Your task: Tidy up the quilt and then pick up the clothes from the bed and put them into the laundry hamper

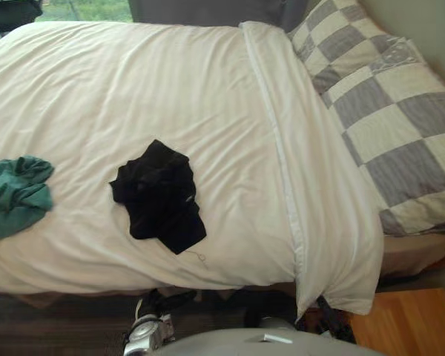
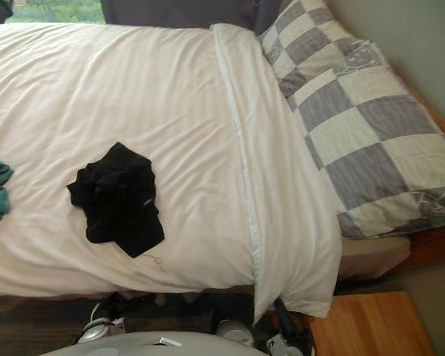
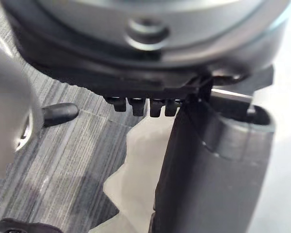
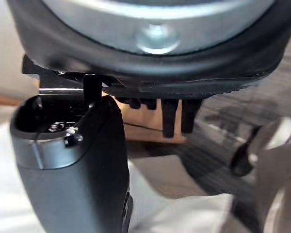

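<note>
A white quilt [image 1: 133, 89] lies spread flat over the bed, its top edge folded into a band [image 1: 297, 185] beside the pillow. A crumpled black garment [image 1: 159, 196] rests on the quilt near the bed's front edge. A teal garment [image 1: 15, 194] lies bunched at the far left of the quilt. My left hand [image 3: 208, 165] hangs low beside the bed over the carpet, fingers [image 3: 140, 107] relaxed and holding nothing. My right hand [image 4: 72, 165] also hangs low by the quilt's hanging edge, its fingers [image 4: 174, 116] straight and empty.
A grey and cream checkered pillow [image 1: 386, 111] lies at the right end of the bed. A wooden surface [image 1: 408, 322] sits at the lower right by the bed's corner. Grey striped carpet [image 3: 63, 160] covers the floor along the bed's front.
</note>
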`<state>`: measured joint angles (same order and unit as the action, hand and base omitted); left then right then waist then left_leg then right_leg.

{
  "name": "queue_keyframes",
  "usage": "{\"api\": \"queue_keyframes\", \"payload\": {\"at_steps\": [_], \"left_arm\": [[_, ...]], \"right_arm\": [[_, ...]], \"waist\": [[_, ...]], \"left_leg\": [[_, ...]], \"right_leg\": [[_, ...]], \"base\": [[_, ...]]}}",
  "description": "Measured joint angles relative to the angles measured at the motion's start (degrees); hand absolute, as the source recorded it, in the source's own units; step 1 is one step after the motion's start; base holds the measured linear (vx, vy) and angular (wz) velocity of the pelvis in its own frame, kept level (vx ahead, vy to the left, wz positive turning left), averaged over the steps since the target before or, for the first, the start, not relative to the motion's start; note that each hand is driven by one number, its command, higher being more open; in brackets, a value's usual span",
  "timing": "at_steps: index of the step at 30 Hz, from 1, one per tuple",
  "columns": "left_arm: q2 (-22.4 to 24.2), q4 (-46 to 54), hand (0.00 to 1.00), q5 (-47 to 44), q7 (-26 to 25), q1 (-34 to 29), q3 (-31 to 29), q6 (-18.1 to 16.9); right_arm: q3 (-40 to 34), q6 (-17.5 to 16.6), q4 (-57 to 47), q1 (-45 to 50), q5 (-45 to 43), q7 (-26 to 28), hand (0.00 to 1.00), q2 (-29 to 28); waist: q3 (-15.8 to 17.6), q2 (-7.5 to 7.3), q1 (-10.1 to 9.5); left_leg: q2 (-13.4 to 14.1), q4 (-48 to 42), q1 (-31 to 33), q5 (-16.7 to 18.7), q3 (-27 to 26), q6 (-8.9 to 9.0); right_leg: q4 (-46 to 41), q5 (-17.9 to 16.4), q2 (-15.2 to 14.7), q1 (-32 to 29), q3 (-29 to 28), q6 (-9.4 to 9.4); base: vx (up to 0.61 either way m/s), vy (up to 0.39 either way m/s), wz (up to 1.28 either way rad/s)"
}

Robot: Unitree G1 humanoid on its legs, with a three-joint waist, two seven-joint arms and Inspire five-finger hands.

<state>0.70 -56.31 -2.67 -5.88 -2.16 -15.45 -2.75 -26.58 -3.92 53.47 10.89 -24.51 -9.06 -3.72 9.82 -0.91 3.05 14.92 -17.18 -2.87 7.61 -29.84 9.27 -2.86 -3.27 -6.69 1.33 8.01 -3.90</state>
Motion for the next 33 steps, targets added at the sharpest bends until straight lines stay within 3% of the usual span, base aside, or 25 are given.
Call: {"api": "queue_keyframes", "payload": {"at_steps": [2, 3, 5, 7, 8, 11, 12, 13, 14, 15, 16, 17, 18, 20, 21, 22, 23, 25, 26, 27, 29, 30, 31, 32, 33], "left_arm": [[0.66, 1.91, 1.0, -1.41, 0.04, 0.38, -0.19, -1.24], [1.21, 1.83, 1.0, -1.79, 0.01, 0.44, 0.03, -2.34], [0.83, 1.26, 1.0, -1.72, -0.01, 0.27, 1.6, -2.62], [-0.16, 0.51, 1.0, -0.89, -0.32, 0.02, 2.6, -3.52], [-0.72, 0.42, 1.0, -0.67, -0.46, -0.12, 3.32, -3.5], [-3.02, 0.09, 1.0, 1.92, -1.01, -0.56, 8.4, -3.55], [-3.38, -0.42, 1.0, 3.33, -1.0, -0.37, 11.37, -3.21], [-3.76, -0.62, 1.0, 3.31, -1.0, -0.27, 12.48, -3.05], [-5.77, -1.04, 1.0, 3.31, -1.0, 0.0, 13.67, -2.88], [-9.6, -1.84, 1.0, 3.31, -0.86, 1.03, 15.38, -2.02], [-10.3, -2.11, 1.0, 3.24, -0.89, 1.3, 15.65, -1.72], [-10.94, -2.19, 1.0, 3.61, -0.96, 1.11, 15.73, -1.89], [-11.09, -1.92, 1.0, 5.53, -1.13, 0.72, 15.53, -2.1], [-11.34, -1.86, 1.0, 5.96, -1.12, 0.5, 15.51, -2.03], [-11.32, -1.86, 1.0, 6.96, -0.94, 0.53, 15.71, -2.0], [-11.33, -1.9, 1.0, 7.37, -0.43, 0.29, 15.7, -1.92], [-11.33, -1.95, 1.0, 7.37, -0.38, 0.23, 15.65, -1.9], [-11.16, -2.29, 1.0, 7.29, -0.29, -0.32, 15.67, -1.9], [-11.12, -2.15, 1.0, 7.27, -0.37, -0.23, 15.68, -1.99], [-10.77, -2.03, 1.0, 6.94, -0.59, -0.1, 15.55, -2.08], [-9.16, -2.38, 1.0, 6.41, -0.81, 1.11, 15.59, -1.93], [-6.69, -1.95, 1.0, 5.11, -0.91, 1.29, 15.62, -2.19], [-6.07, -1.26, 1.0, 5.13, -0.19, 1.78, 15.64, -2.13], [-5.34, -0.71, 1.0, 5.03, 0.36, 2.4, 16.02, -2.18], [-4.83, -0.3, 1.0, 4.65, 0.06, 2.54, 16.58, -2.35]], "right_arm": [[0.79, 0.74, 1.02, -0.34, 1.57, 0.33, 1.0, 1.18], [1.86, 0.92, 2.62, -0.66, 3.96, 0.28, 1.0, 2.95], [2.16, 1.93, 4.07, -1.15, 6.55, 0.32, 1.0, 4.0], [2.47, 2.43, 4.63, -2.0, 11.19, 1.22, 1.0, 4.66], [2.79, 2.49, 4.95, -2.35, 12.86, 1.28, 1.0, 4.95], [5.37, 2.5, 5.44, -4.23, 17.64, 1.23, 1.0, 5.99], [7.06, 2.29, 5.45, -5.6, 20.03, 1.38, 1.0, 7.36], [7.7, 2.27, 5.56, -6.12, 21.2, 1.73, 1.0, 7.52], [8.74, 2.26, 6.0, -6.85, 22.37, 2.45, 1.0, 6.66], [9.36, 2.76, 6.38, -7.13, 23.84, 3.07, 1.0, 4.81], [9.53, 2.71, 6.03, -7.21, 24.22, 3.15, 1.0, 4.75], [11.45, 2.8, 5.2, -7.25, 24.27, 2.94, 1.0, 5.6], [14.74, 2.86, 4.8, -7.65, 24.54, 2.78, 1.0, 6.97], [18.29, 2.99, 4.02, -8.13, 26.38, 2.57, 1.0, 8.54], [20.6, 2.96, 3.03, -8.49, 28.0, 2.41, 1.0, 9.04], [22.4, 2.83, 2.12, -8.78, 30.44, 2.41, 1.0, 9.47], [22.74, 2.78, 1.94, -8.92, 30.9, 2.37, 1.0, 9.5], [24.86, 1.8, 1.6, -9.76, 32.4, 2.22, 1.0, 9.46], [25.21, 1.76, 1.33, -9.79, 32.99, 2.2, 1.0, 9.4], [26.85, 1.83, 1.6, -9.59, 33.75, 1.99, 1.0, 8.84], [27.25, 1.83, 1.91, -10.92, 35.12, 1.82, 1.0, 8.7], [27.69, 1.73, 2.05, -11.53, 35.53, 1.7, 1.0, 9.04], [28.71, 1.87, 3.07, -12.88, 35.55, 1.53, 1.0, 9.5], [30.51, 1.98, 5.12, -14.53, 35.63, 1.56, 1.0, 10.11], [31.39, 2.02, 5.94, -15.12, 36.01, 1.56, 1.0, 10.42]], "waist": [[1.57, 0.78, 0.19], [1.6, 2.17, 0.17], [1.63, 2.53, -0.35], [1.7, 2.65, -0.39], [1.74, 2.58, -0.37], [2.26, 1.32, -0.35], [1.56, 1.74, -0.57], [1.4, 1.28, -0.62], [1.78, -0.84, -0.37], [1.91, -4.64, -0.73], [1.84, -4.74, -1.1], [1.8, -4.21, -2.11], [2.04, -3.04, -2.78], [2.43, -2.2, -2.77], [2.52, -1.62, -2.61], [2.6, -1.53, -2.76], [2.6, -1.59, -2.76], [2.41, -1.78, -2.61], [2.45, -1.98, -2.34], [1.87, -3.34, -2.19], [2.03, -2.33, -2.6], [2.33, -1.0, -2.58], [3.0, 0.12, -2.63], [3.63, 0.89, -2.54], [3.94, 0.96, -2.58]], "left_leg": [[2.45, -16.79, 9.55, -0.45, 4.52, 0.92], [2.1, -20.29, 12.18, -1.25, 8.01, 0.83], [2.17, -22.07, 12.15, 0.52, 6.97, 1.9], [7.23, -23.42, 10.68, 3.4, 7.42, -1.57], [8.73, -23.08, 10.11, 3.62, 8.98, -2.08], [10.33, -11.96, 6.11, 1.36, 23.46, -4.11], [8.01, 0.48, 1.21, 0.13, 30.84, 4.12], [7.18, 2.85, 0.34, 2.92, 30.22, 5.69], [5.07, 4.6, 0.39, 5.34, 29.74, 6.24], [2.22, 4.04, 1.28, 4.69, 28.75, 5.95], [2.13, 3.93, 1.92, 4.7, 28.23, 5.97], [2.22, 4.09, 2.65, 4.28, 26.41, 5.46], [2.92, 4.94, 2.55, 3.51, 23.98, 4.9], [3.17, 5.29, 2.31, 2.96, 22.76, 4.11], [3.4, 5.53, 2.0, 2.74, 21.77, 3.78], [3.24, 5.51, 0.5, 2.55, 19.98, 3.36], [3.11, 5.5, 0.12, 2.57, 19.59, 2.73], [2.55, 5.51, -2.02, 1.05, 17.39, -2.4], [2.52, 5.55, -2.28, 0.8, 17.41, -2.73], [1.44, 5.85, -2.79, 0.47, 17.52, -2.95], [1.54, 3.86, -0.9, -0.37, 17.84, -5.63], [0.6, -0.69, 2.19, -0.58, 18.4, -6.27], [-0.01, -5.12, 4.54, -1.4, 18.37, -5.77], [-0.42, -11.06, 7.97, -5.46, 19.7, -1.27], [-0.87, -13.78, 9.87, -7.0, 21.08, 1.8]], "right_leg": [[-0.25, 0.57, -1.84, 0.25, 2.27, -1.09], [-0.2, 1.03, -2.91, 0.85, 3.3, -1.89], [1.09, 1.99, -4.56, 2.15, 4.32, -2.4], [0.56, 2.07, -4.56, 3.2, 4.33, -2.53], [-0.04, 2.1, -4.8, 3.2, 4.17, -2.58], [-3.94, 3.06, -8.7, 1.11, 2.67, -4.23], [-3.79, 4.98, -10.82, -1.54, 1.6, -7.51], [-3.36, 5.74, -11.79, -2.58, 1.28, -8.25], [-3.29, 6.08, -13.62, -4.06, 0.76, -8.69], [-3.29, 7.66, -14.98, -5.36, -0.14, -8.05], [-3.1, 10.37, -14.85, -6.29, 0.76, -6.11], [-1.54, 18.29, -14.19, -8.57, 2.59, -2.46], [0.35, 22.8, -12.34, -9.38, 6.96, -1.39], [-5.68, 14.7, -9.24, -10.46, 11.31, -1.63], [-14.24, 6.08, -6.74, -12.9, 10.54, -1.8], [-22.25, 0.35, -5.1, -15.22, 9.82, 0.39], [-23.01, 0.15, -5.2, -15.43, 9.86, 0.74], [-25.44, -1.53, -5.39, -15.35, 8.62, 0.7], [-27.64, -3.63, -5.1, -15.35, 8.55, 0.44], [-25.99, -8.61, -5.15, -13.89, 7.65, 0.31], [-22.27, -8.42, -4.07, -13.04, 7.21, -0.08], [-17.73, -6.65, -3.76, -11.58, 6.85, -0.67], [-14.42, -5.84, -3.02, -9.93, 6.28, -1.09], [-10.77, -4.18, -3.23, -7.94, 5.99, -1.2], [-9.13, -3.09, -3.61, -7.0, 5.68, -1.52]], "base": [[-0.05, 0.074, 0.59], [0.07, 0.118, 0.49], [0.16, 0.198, 0.26], [0.16, 0.228, 0.05], [0.14, 0.266, -0.04], [0.09, 0.455, -0.17], [0.02, 0.659, -0.4], [-0.01, 0.671, -0.37], [-0.09, 0.492, -0.24], [-0.11, 0.299, -0.2], [-0.14, 0.338, -0.45], [-0.12, 0.339, -0.7], [-0.11, 0.373, -0.81], [-0.07, 0.216, -0.56], [-0.06, 0.123, -0.59], [-0.05, 0.088, -0.56], [-0.05, 0.046, -0.59], [-0.09, -0.047, -0.35], [-0.09, -0.163, -0.04], [-0.07, -0.236, 0.01], [-0.09, -0.196, 0.03], [-0.1, -0.067, 0.16], [-0.09, -0.071, 0.27], [-0.05, -0.052, 0.23], [-0.03, -0.015, 0.23]]}}
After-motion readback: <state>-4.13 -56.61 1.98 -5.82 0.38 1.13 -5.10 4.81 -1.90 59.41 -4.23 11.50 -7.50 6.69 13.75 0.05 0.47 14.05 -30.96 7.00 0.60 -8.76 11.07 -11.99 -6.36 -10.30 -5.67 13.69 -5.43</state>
